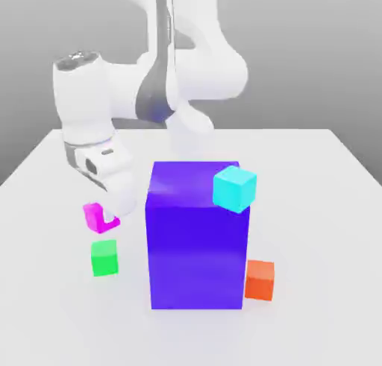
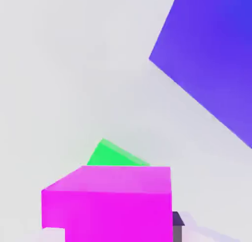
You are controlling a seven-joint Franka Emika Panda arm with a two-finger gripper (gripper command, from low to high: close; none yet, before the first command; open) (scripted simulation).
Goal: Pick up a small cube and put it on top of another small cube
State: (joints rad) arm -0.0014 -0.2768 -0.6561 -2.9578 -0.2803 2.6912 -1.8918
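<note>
At the left in the exterior view, a small matte green cube (image 1: 104, 258) sits on the white worktop (image 1: 321, 230), with the small matte magenta-pink cube (image 1: 97, 217) held above it, gripped by the hand (image 1: 112, 208), beside a big blue-violet block (image 1: 198, 241). Seen from the hand view, the magenta-pink cube (image 2: 110, 201) is clamped close up, the green cube (image 2: 114, 155) partly hidden beyond it.

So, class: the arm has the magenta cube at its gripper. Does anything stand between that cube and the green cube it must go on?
Nothing visible does. The magenta cube hangs at the gripper just above the green cube, with bare table between them. The big blue-violet block stands off to the exterior view's right.
</note>
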